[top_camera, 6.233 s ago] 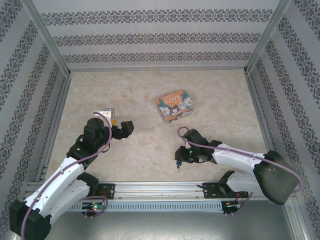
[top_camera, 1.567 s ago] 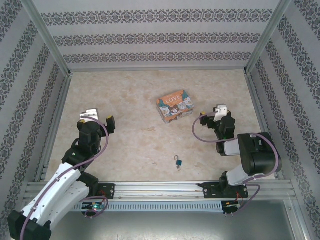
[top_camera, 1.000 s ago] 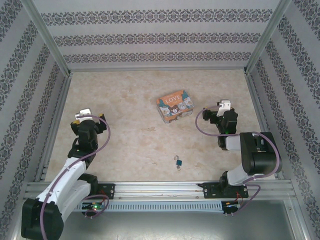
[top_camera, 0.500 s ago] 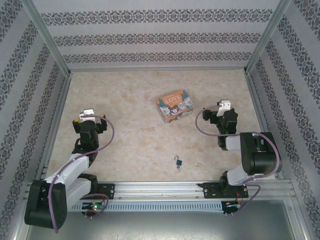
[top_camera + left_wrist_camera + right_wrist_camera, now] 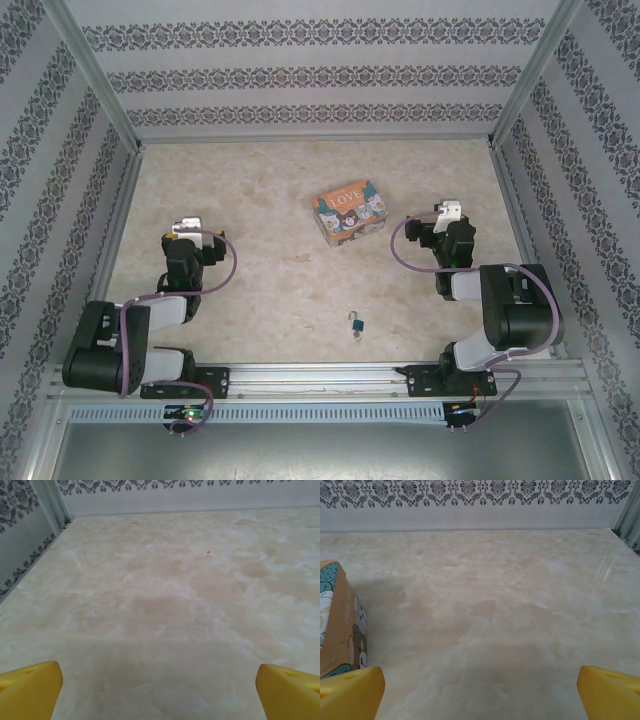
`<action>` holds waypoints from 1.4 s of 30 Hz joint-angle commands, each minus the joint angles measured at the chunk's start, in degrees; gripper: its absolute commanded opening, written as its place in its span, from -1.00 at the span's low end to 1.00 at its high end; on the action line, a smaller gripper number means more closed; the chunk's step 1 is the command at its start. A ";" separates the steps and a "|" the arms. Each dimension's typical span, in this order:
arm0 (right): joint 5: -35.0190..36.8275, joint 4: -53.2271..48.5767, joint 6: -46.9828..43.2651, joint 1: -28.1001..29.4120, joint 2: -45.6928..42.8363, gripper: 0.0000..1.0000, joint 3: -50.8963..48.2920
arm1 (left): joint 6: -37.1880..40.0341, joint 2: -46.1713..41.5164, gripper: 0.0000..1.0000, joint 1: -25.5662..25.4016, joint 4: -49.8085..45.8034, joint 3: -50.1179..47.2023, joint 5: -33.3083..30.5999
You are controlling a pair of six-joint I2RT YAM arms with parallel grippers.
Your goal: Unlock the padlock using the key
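Top external and wrist views, padlock task. The padlock (image 5: 357, 325), teal-bodied with a silvery shackle, lies flat on the marbled table (image 5: 250, 190), near the front edge and roughly midway between the two arm bases. A pale sliver at the near end of the body may be the key (image 5: 354, 335). It is too small for its seating in the keyway to be judged, and whether the shackle is sprung or latched cannot be told either. The "LOVE" tin (image 5: 350, 211) stands farther back, well apart from the padlock, and its end panel is seen at the left margin of the right wrist view (image 5: 335, 625).

The left gripper (image 5: 188, 238) is held over the left side of the table with its arm folded close to its base. Its yellow fingers are spread wide and nothing lies between them (image 5: 160, 690). The right gripper (image 5: 440, 226) is posed likewise on the right, beside the tin but apart from it, jaws wide and empty (image 5: 480, 690).

Neither gripper touches padlock or key. Completion cannot be confirmed. If the lock is latched, grasping, steadying and turning all remain to be done.
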 commanded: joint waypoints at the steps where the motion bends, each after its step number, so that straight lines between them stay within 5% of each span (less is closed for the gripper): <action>1: -0.40 0.17 0.97 0.01 -0.14 0.97 0.60 | 0.41 1.57 0.99 1.57 6.41 1.18 4.66; 4: -0.35 0.09 0.97 0.03 -0.09 0.97 0.60 | -1.15 3.33 0.99 2.69 7.36 1.71 7.11; 11: -0.22 0.08 0.91 0.02 -0.12 0.97 0.60 | -1.71 18.33 0.99 3.34 30.96 -2.07 9.41; 21: -0.15 -0.01 0.88 0.12 -0.12 0.97 0.69 | -2.69 15.16 0.99 4.55 8.29 7.22 11.13; 42: 0.48 -0.45 0.64 0.47 -0.06 0.97 0.87 | -2.36 15.64 0.99 4.53 10.42 6.57 11.70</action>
